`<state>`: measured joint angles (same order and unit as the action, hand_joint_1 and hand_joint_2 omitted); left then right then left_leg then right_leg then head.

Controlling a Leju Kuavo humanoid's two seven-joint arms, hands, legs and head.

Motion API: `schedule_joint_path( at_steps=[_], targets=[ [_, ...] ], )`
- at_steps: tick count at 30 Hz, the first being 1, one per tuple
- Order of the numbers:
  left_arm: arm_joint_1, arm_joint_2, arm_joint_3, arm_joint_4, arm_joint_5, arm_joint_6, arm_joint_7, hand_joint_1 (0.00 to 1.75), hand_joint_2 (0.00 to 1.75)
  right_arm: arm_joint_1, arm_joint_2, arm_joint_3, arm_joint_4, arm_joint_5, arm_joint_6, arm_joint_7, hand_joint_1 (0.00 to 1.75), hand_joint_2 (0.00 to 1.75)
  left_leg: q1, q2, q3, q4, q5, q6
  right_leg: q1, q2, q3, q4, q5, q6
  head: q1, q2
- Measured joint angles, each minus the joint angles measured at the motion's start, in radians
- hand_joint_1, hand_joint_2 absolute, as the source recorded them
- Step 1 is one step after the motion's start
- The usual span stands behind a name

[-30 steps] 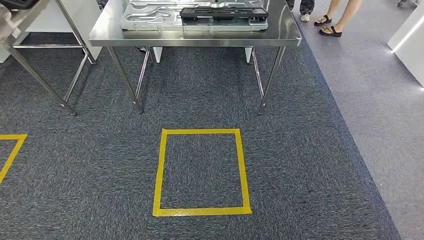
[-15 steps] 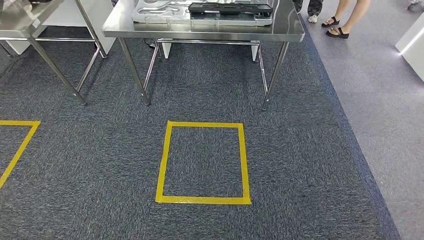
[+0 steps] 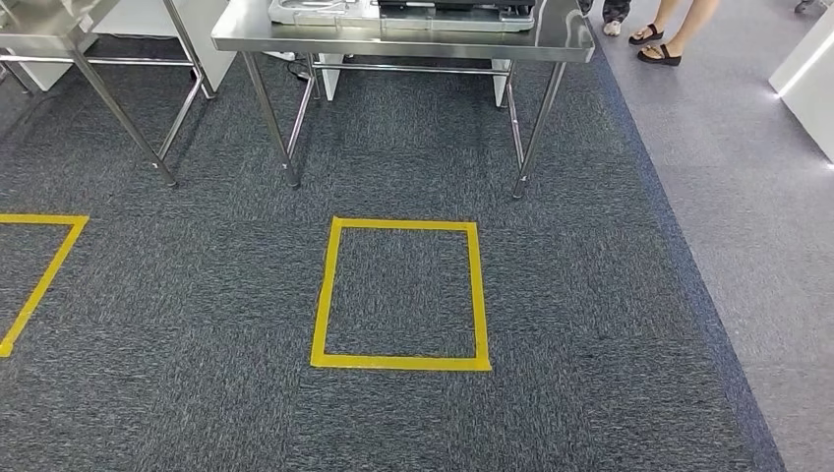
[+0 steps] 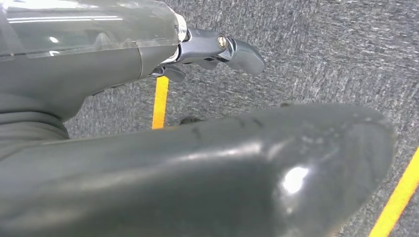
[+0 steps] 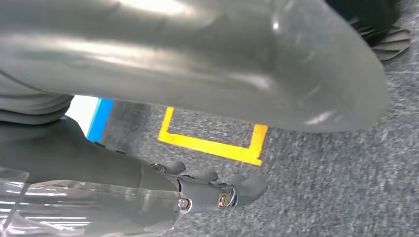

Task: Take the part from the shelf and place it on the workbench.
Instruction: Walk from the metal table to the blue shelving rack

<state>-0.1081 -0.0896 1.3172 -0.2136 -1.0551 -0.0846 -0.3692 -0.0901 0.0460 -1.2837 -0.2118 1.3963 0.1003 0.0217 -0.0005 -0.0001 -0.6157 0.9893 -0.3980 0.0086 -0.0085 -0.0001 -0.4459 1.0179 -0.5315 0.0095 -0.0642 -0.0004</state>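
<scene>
a: head view? the part (image 3: 325, 12) lies on the workbench (image 3: 413, 41), beyond the yellow square (image 3: 401, 293).
b: wrists: left hand (image 4: 217, 49) and right hand (image 5: 217, 190) hang over carpet, fingers loose, holding nothing.
a: i'd step squarely, arms quiet.

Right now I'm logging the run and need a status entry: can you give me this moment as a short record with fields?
location: dark carpet, facing a steel workbench
floor mark: yellow tape square ahead, short of the bench
on bench: pale metal tray with a black part on it
left hand: empty, fingers apart, above the carpet
right hand: empty, fingers apart, above the carpet
people: feet in sandals beyond the bench's right end
</scene>
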Motion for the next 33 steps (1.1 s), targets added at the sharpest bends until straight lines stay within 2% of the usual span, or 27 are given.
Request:
schedule_joint_path(
  at_steps=[1, 2, 3, 4, 5, 6, 8, 9, 10, 11, 13, 14, 15, 18, 20, 21, 23, 24, 25, 26, 28, 29, 30, 31, 33],
  targets=[
    [0.000, 0.000, 0.000, 0.000, 0.000, 0.003, 0.003, 0.00, 0.00, -0.001, 0.000, 0.000, 0.000, -0.001, 0.000, 0.002, 0.00, 0.00, 0.000, 0.000, -0.003, 0.003, 0.006, -0.006, 0.003, 0.001, 0.026, -0.045, -0.023, -0.006, 0.000, 0.000],
    [-0.001, 0.000, 0.000, 0.000, -0.001, 0.005, 0.005, 0.00, 0.00, -0.001, 0.001, 0.000, 0.000, -0.003, 0.000, 0.003, 0.00, 0.00, 0.000, -0.001, -0.005, 0.004, 0.013, -0.012, 0.003, 0.000, 0.033, -0.064, -0.030, -0.013, 0.000, 0.000],
    [-0.001, 0.000, 0.000, 0.000, -0.001, 0.007, 0.007, 0.00, 0.00, -0.001, 0.002, 0.000, 0.000, -0.005, 0.000, 0.005, 0.00, 0.00, 0.002, -0.001, -0.007, 0.006, 0.015, -0.018, 0.003, -0.002, 0.029, -0.064, -0.025, -0.021, 0.000, 0.000],
    [0.000, 0.001, 0.000, 0.000, -0.002, 0.008, 0.008, 0.00, 0.00, -0.001, 0.003, 0.000, 0.000, -0.007, 0.001, 0.007, 0.00, 0.00, 0.004, -0.001, -0.013, 0.018, 0.004, -0.023, 0.002, -0.004, 0.025, -0.065, -0.018, -0.029, 0.000, 0.000],
    [0.001, 0.002, 0.000, 0.000, -0.004, 0.009, 0.009, 0.00, 0.00, 0.000, 0.004, 0.000, 0.000, -0.010, 0.001, 0.008, 0.00, 0.00, 0.005, -0.002, -0.025, 0.048, -0.025, -0.028, 0.001, -0.007, 0.019, -0.066, -0.010, -0.036, 0.000, 0.000],
    [0.002, 0.002, 0.000, 0.000, -0.005, 0.010, 0.010, 0.00, 0.00, 0.001, 0.005, 0.000, 0.000, -0.013, 0.001, 0.010, 0.00, 0.00, 0.008, -0.002, -0.043, 0.098, -0.067, -0.032, 0.001, -0.011, 0.012, -0.066, -0.003, -0.042, 0.000, 0.000],
    [0.003, 0.002, 0.000, 0.000, -0.007, 0.010, 0.010, 0.00, 0.00, 0.003, 0.005, 0.000, 0.000, -0.020, 0.001, 0.011, 0.00, 0.00, 0.010, -0.001, -0.088, 0.234, -0.148, -0.039, 0.005, -0.016, -0.006, -0.062, 0.008, -0.047, 0.000, 0.000],
    [0.004, 0.002, 0.000, 0.000, -0.007, 0.009, 0.010, 0.00, 0.00, 0.004, 0.005, 0.000, 0.000, -0.024, 0.001, 0.011, 0.00, 0.00, 0.011, -0.001, -0.098, 0.284, -0.164, -0.041, 0.007, -0.017, -0.015, -0.059, 0.013, -0.047, 0.000, 0.000],
    [0.005, 0.002, 0.000, 0.000, -0.008, 0.010, 0.010, 0.00, 0.00, 0.004, 0.005, 0.000, 0.000, -0.028, 0.002, 0.011, 0.00, 0.00, 0.011, -0.001, -0.091, 0.298, -0.161, -0.041, 0.008, -0.017, -0.024, -0.054, 0.016, -0.047, 0.000, 0.000],
    [0.005, 0.002, 0.000, 0.000, -0.008, 0.010, 0.011, 0.00, 0.00, 0.004, 0.005, 0.000, 0.000, -0.032, 0.002, 0.011, 0.00, 0.00, 0.011, -0.001, -0.061, 0.266, -0.140, -0.038, 0.010, -0.017, -0.031, -0.050, 0.018, -0.046, 0.000, 0.000],
    [0.005, 0.004, 0.000, 0.000, -0.008, 0.010, 0.012, 0.00, 0.00, 0.003, 0.007, -0.001, 0.000, -0.036, 0.004, 0.011, 0.00, 0.00, 0.008, 0.000, 0.038, 0.122, -0.098, -0.025, 0.013, -0.018, -0.037, -0.043, 0.019, -0.044, 0.000, 0.000],
    [0.005, 0.004, 0.000, 0.000, -0.008, 0.010, 0.012, 0.00, 0.00, 0.003, 0.008, -0.001, 0.000, -0.037, 0.005, 0.011, 0.00, 0.00, 0.006, 0.000, 0.079, 0.057, -0.087, -0.019, 0.015, -0.018, -0.039, -0.041, 0.020, -0.042, 0.000, 0.000],
    [0.004, 0.005, 0.000, 0.000, -0.008, 0.010, 0.011, 0.00, 0.00, 0.003, 0.010, -0.001, 0.000, -0.038, 0.006, 0.011, 0.00, 0.00, 0.003, 0.001, 0.102, 0.018, -0.084, -0.014, 0.016, -0.019, -0.041, -0.039, 0.022, -0.038, 0.000, 0.000],
    [0.004, 0.006, 0.000, 0.000, -0.008, 0.009, 0.019, 0.00, 0.00, 0.000, 0.011, -0.002, 0.000, -0.040, 0.010, 0.011, 0.00, 0.00, 0.001, 0.003, 0.108, -0.011, -0.077, -0.001, 0.014, -0.019, -0.046, -0.038, 0.027, -0.020, 0.000, 0.000],
    [0.004, 0.005, 0.000, 0.001, -0.005, 0.006, 0.037, 0.00, 0.00, -0.001, 0.010, -0.002, 0.000, -0.040, 0.012, 0.011, 0.00, 0.00, 0.007, 0.005, 0.108, -0.028, -0.065, 0.012, 0.013, -0.013, -0.062, -0.007, 0.003, -0.010, 0.000, 0.000],
    [0.003, 0.005, 0.000, 0.001, -0.004, 0.004, 0.046, 0.00, 0.00, -0.001, 0.009, -0.002, 0.000, -0.039, 0.013, 0.011, 0.00, 0.00, 0.011, 0.006, 0.106, -0.035, -0.059, 0.017, 0.012, -0.009, -0.086, 0.039, -0.026, -0.006, 0.000, 0.000],
    [0.003, 0.005, 0.000, 0.001, 0.001, 0.000, 0.061, 0.00, 0.00, 0.000, 0.009, -0.002, 0.000, -0.039, 0.014, 0.011, 0.00, 0.00, 0.009, 0.006, 0.097, -0.035, -0.054, 0.020, 0.006, -0.004, -0.155, 0.176, -0.092, 0.002, 0.000, 0.000],
    [0.004, 0.005, 0.000, 0.001, 0.003, -0.002, 0.067, 0.00, 0.00, 0.001, 0.009, -0.002, 0.000, -0.038, 0.014, 0.011, 0.00, 0.00, 0.009, 0.006, 0.092, -0.032, -0.053, 0.020, 0.003, -0.003, -0.183, 0.233, -0.109, 0.006, 0.000, 0.000],
    [0.004, 0.005, 0.000, 0.001, 0.005, -0.004, 0.070, 0.00, 0.00, 0.002, 0.009, -0.002, 0.000, -0.038, 0.014, 0.011, 0.00, 0.00, 0.009, 0.005, 0.088, -0.030, -0.053, 0.019, 0.000, -0.003, -0.195, 0.256, -0.106, 0.009, 0.000, 0.000],
    [0.005, 0.005, 0.000, 0.001, 0.007, -0.008, 0.071, 0.00, 0.00, 0.003, 0.009, -0.002, 0.000, -0.038, 0.013, 0.010, 0.00, 0.00, 0.009, 0.004, 0.086, -0.026, -0.054, 0.017, -0.003, -0.003, -0.186, 0.238, -0.084, 0.011, 0.000, 0.000],
    [0.005, 0.004, 0.000, 0.001, 0.008, -0.013, 0.069, 0.00, 0.00, 0.004, 0.009, -0.002, 0.000, -0.038, 0.012, 0.009, 0.00, 0.00, 0.009, 0.001, 0.085, -0.020, -0.061, 0.011, -0.007, -0.004, -0.118, 0.102, -0.012, 0.011, 0.000, 0.000],
    [0.005, 0.004, 0.000, 0.001, 0.008, -0.014, 0.066, 0.00, 0.00, 0.003, 0.008, -0.002, 0.000, -0.038, 0.012, 0.008, 0.00, 0.00, 0.008, 0.000, 0.084, -0.015, -0.067, 0.005, -0.007, -0.004, -0.085, 0.035, 0.008, 0.008, 0.000, 0.000],
    [0.004, 0.004, 0.000, 0.001, 0.008, -0.015, 0.063, 0.00, 0.00, 0.002, 0.008, -0.002, 0.000, -0.038, 0.012, 0.008, 0.00, 0.00, 0.006, -0.001, 0.083, -0.012, -0.074, -0.002, -0.006, -0.004, -0.062, -0.011, 0.016, 0.003, 0.000, 0.000],
    [0.003, 0.004, 0.000, 0.001, 0.008, -0.015, 0.060, 0.00, 0.00, 0.002, 0.008, -0.002, 0.000, -0.038, 0.012, 0.007, 0.00, 0.00, 0.005, 0.000, 0.082, -0.009, -0.080, -0.008, -0.003, -0.003, -0.053, -0.031, 0.011, -0.004, 0.000, 0.000],
    [0.002, 0.004, 0.000, 0.001, 0.007, -0.014, 0.056, 0.00, 0.00, 0.003, 0.009, -0.002, 0.000, -0.039, 0.012, 0.007, 0.00, 0.00, 0.006, 0.000, 0.085, -0.008, -0.088, -0.022, -0.001, -0.003, -0.050, -0.034, 0.004, -0.021, 0.000, 0.000]
  ],
)
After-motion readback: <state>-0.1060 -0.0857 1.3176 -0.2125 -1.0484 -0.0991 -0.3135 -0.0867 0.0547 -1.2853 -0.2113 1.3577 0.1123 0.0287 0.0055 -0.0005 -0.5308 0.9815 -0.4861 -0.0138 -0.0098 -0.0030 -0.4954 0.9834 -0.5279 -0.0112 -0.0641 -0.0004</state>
